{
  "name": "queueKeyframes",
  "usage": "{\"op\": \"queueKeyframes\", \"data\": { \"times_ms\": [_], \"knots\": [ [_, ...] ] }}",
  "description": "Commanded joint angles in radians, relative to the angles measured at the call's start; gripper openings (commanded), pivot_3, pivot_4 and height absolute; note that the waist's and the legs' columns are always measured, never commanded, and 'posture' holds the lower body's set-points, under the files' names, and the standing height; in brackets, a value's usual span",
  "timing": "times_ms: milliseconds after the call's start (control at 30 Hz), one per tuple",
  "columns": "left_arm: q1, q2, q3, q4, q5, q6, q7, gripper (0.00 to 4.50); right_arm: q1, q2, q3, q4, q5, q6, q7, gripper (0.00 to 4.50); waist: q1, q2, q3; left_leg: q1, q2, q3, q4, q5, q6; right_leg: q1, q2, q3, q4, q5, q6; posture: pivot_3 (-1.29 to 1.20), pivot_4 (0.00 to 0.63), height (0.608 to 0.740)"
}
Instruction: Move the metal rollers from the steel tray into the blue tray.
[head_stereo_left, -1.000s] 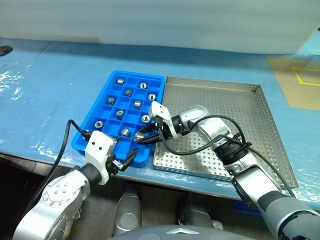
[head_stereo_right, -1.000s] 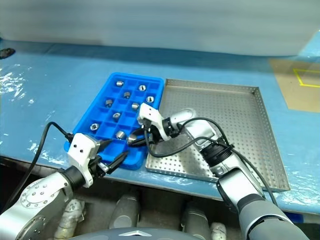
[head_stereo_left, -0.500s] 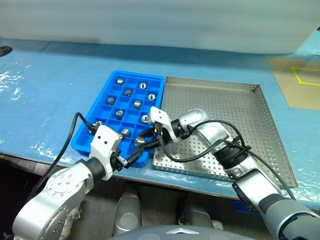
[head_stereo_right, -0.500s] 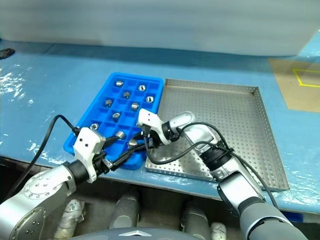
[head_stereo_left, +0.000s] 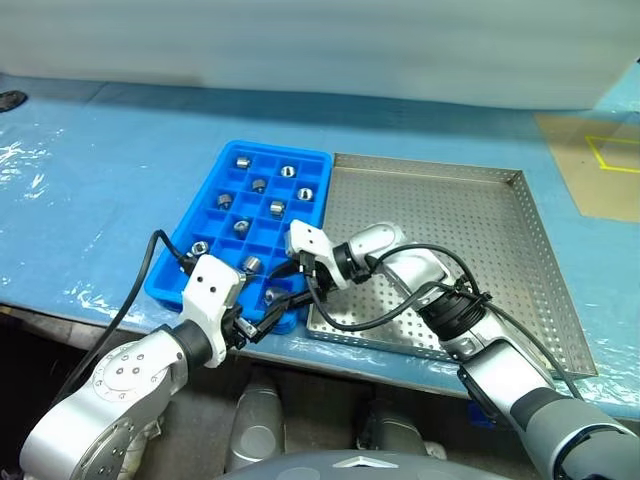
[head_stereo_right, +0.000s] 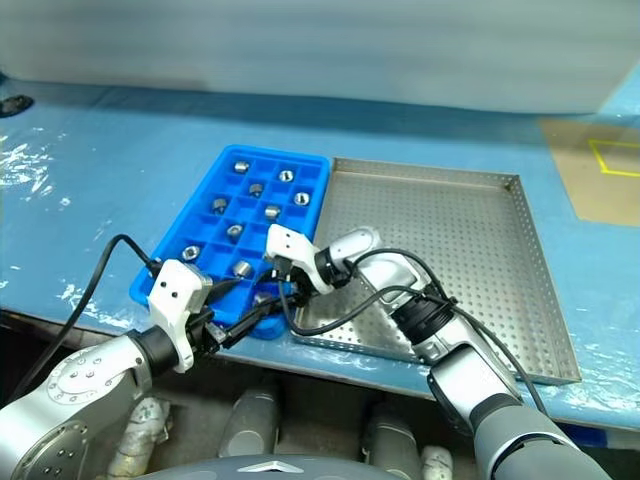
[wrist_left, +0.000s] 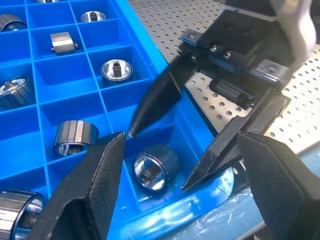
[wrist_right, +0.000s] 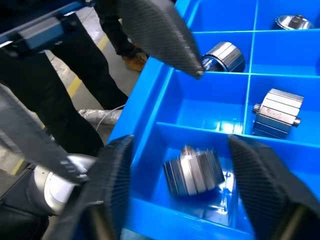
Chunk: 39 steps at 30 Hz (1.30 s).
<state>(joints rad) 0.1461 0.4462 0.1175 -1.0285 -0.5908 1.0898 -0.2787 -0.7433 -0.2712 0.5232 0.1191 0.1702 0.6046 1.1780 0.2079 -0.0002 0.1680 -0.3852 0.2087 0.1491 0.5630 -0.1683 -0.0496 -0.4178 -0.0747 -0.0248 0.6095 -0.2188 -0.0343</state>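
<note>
— Rollers first: where are the metal rollers (head_stereo_left: 259, 184) seen?

— Most are spread through the grid cells of the blue tray (head_stereo_left: 227, 167), which sits at centre left of the head view, on the blue-covered table (head_stereo_left: 90, 190). One roller (wrist_left: 152, 167) is seen lying in the tray's near corner cell, at the lower middle of the left wrist picture. It is tipped on its side (its central hole is turned toward the camera).

— And the steel tray?

— The steel tray (head_stereo_left: 480, 220) is placed just beside the blue tray, to its right in the frame. Its perforated floor is seen bare wherever it is not covered by the right arm.

— How is the right gripper held?

— The right gripper (head_stereo_left: 285, 283) is reached across from the steel tray to the blue tray's near right corner. Its fingers (wrist_left: 155, 100) are spread apart, one on each side of that corner cell, and the roller below is not touched by either. Nothing is clamped.

— The left gripper?

— The left gripper (head_stereo_left: 262, 322) is held at the lower left of the head view, just at the blue tray's near edge. Its two black fingers are parted as well, and nothing is carried between them. Its tips are pointed toward the same corner cell, close to the right gripper.
</note>
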Motion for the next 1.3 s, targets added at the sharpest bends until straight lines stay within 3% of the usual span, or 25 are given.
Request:
{"op": "queueKeyframes", "data": {
  "times_ms": [33, 67, 367, 767, 900, 1300],
  "knots": [
    [-0.017, -0.005, 0.001, -0.014, -0.003, -0.001, 0.033, 3.75, -0.002, 0.021, 0.01, -0.007, 0.013, -0.008, 0.015, 4.24, 0.0, 0.0, 0.0, 0.0, 0.0, 0.0, 0.0, 0.0, 0.0, 0.001, 0.0, 0.0, 0.0, 0.0, 0.0, 0.4, 0.15, 0.74],
    [-0.021, -0.007, -0.001, -0.012, -0.005, 0.002, 0.036, 3.75, -0.001, 0.022, 0.007, -0.004, 0.01, -0.012, 0.013, 4.47, 0.001, 0.0, 0.0, 0.001, 0.0, 0.0, 0.0, 0.0, 0.0, 0.001, 0.0, 0.0, 0.0, 0.0, 0.0, 0.4, 0.15, 0.74],
    [-0.087, -0.015, 0.009, 0.038, -0.046, 0.006, 0.03, 3.75, 0.009, -0.007, -0.122, 0.022, 0.05, -0.026, 0.002, 4.47, -0.003, 0.0, 0.0, 0.001, 0.0, 0.0, 0.0, 0.001, -0.001, 0.001, 0.0, 0.0, 0.001, 0.0, 0.0, 0.32, 0.15, 0.74],
    [-0.333, 0.04, -0.069, 0.312, -0.027, -0.116, -0.106, 3.75, 0.103, -0.103, -0.355, -0.016, 0.069, -0.052, -0.173, 4.47, -0.047, 0.0, 0.0, 0.001, 0.0, 0.0, 0.004, 0.001, -0.001, 0.0, 0.0, 0.001, 0.006, 0.0, 0.0, 0.11, 0.15, 0.74],
    [-0.41, 0.037, -0.143, 0.44, 0.035, -0.215, -0.163, 3.75, 0.173, -0.127, -0.426, -0.077, 0.09, -0.033, -0.245, 4.47, -0.08, 0.0, 0.0, 0.001, -0.001, 0.0, 0.005, 0.001, -0.001, 0.0, 0.0, 0.002, 0.007, 0.0, 0.0, 0.04, 0.15, 0.74],
    [-0.571, -0.095, -0.272, 0.807, 0.228, -0.599, -0.27, 3.75, 0.379, -0.155, -0.611, -0.298, 0.145, -0.009, -0.453, 4.47, -0.156, 0.0, -0.001, 0.002, -0.001, 0.001, 0.008, 0.001, -0.001, 0.0, 0.001, 0.004, 0.009, 0.0, 0.0, -0.18, 0.15, 0.74]
  ]
}}
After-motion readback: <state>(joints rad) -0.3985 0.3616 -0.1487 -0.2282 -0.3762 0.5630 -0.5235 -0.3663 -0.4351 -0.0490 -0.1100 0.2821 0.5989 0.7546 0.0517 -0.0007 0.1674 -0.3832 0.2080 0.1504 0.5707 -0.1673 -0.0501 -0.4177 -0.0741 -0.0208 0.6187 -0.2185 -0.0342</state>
